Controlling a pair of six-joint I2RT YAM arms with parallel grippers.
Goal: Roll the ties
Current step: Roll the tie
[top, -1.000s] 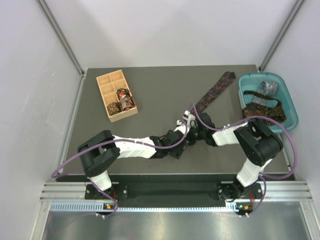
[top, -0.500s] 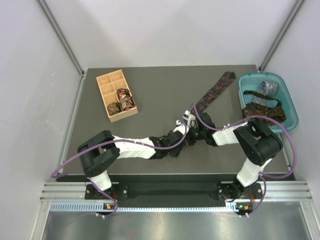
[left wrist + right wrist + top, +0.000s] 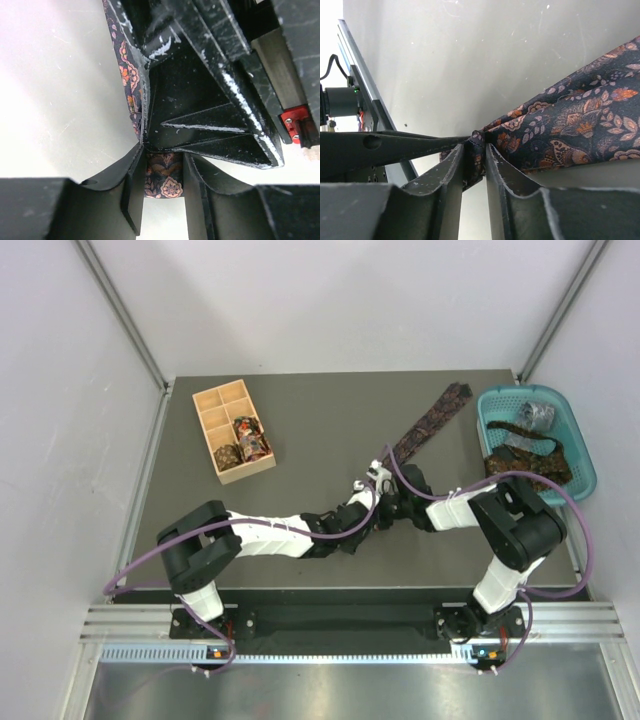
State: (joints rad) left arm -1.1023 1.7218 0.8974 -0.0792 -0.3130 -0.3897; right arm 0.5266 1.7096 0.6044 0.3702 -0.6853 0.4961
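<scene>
A dark paisley tie [image 3: 430,420] lies slantwise on the table from the back right toward the middle. Its near end is where both grippers meet. In the left wrist view my left gripper [image 3: 165,160] is closing on the tie's end [image 3: 165,182], the cloth spanning from one finger to the other. My right gripper's fingers [image 3: 200,100] cross just above it. In the right wrist view my right gripper [image 3: 474,150] stands narrowly open, a bunched fold of the tie [image 3: 580,125] between its fingers. From above, the left gripper [image 3: 376,503] and right gripper [image 3: 387,497] touch tip to tip.
A tan wooden compartment box [image 3: 215,405] sits at the back left with three rolled ties [image 3: 250,435] in it. A teal basket [image 3: 585,455] at the right edge holds more ties [image 3: 525,455]. Both forearms lie low across the table's front half.
My left gripper's jaws have narrowed onto the tie's end. The right gripper's jaws have parted slightly. Neither arm has shifted noticeably.
</scene>
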